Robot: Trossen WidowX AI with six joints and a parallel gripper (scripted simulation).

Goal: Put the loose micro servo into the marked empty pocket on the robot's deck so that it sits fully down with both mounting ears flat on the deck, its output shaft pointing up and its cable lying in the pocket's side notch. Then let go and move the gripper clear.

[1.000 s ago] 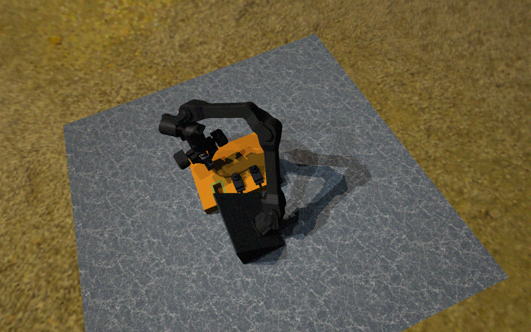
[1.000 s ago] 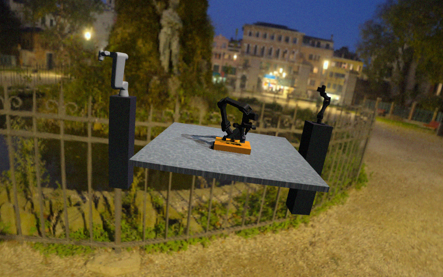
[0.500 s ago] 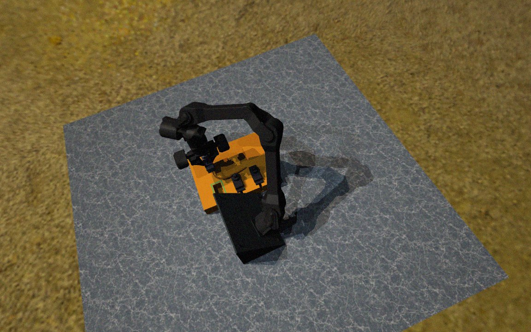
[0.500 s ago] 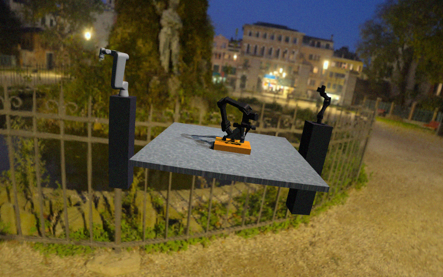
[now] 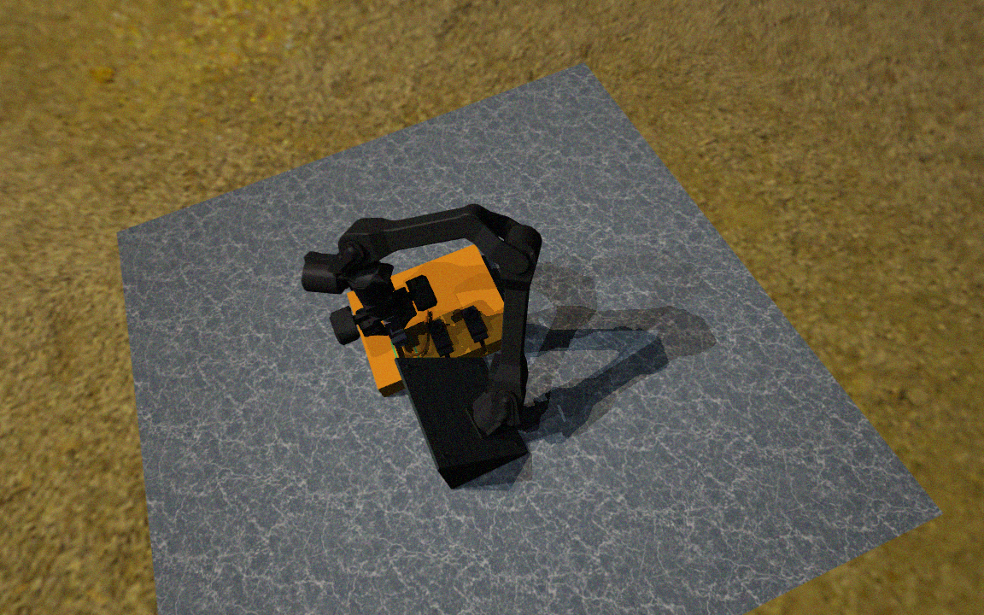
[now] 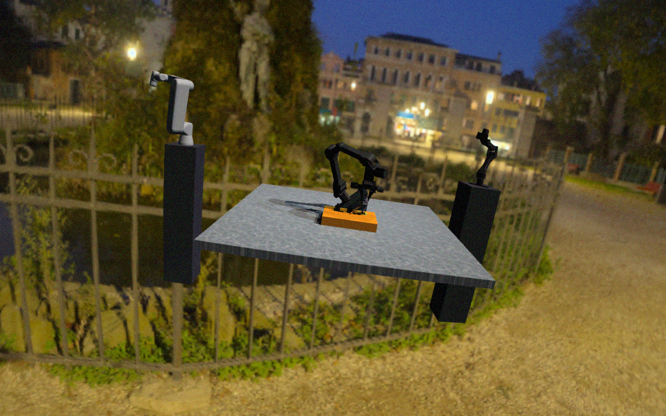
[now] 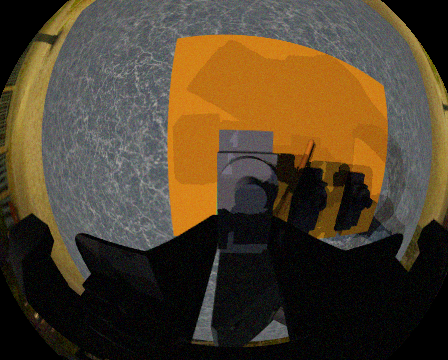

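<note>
The tool [image 7: 246, 223] was clamped partway shut on the servo [image 7: 247, 163], held above the orange deck [image 7: 284, 87]. It needed lowering straight, shaft up, cable toward the notch.

Arm [image 5: 434, 226]: matte black throughout, six rounded tubular links, bulky cylindrical joint housings; mounted on black rectangular base block [image 5: 442, 405]; claw [image 5: 397, 336] black, wedge-shaped fingers
</note>
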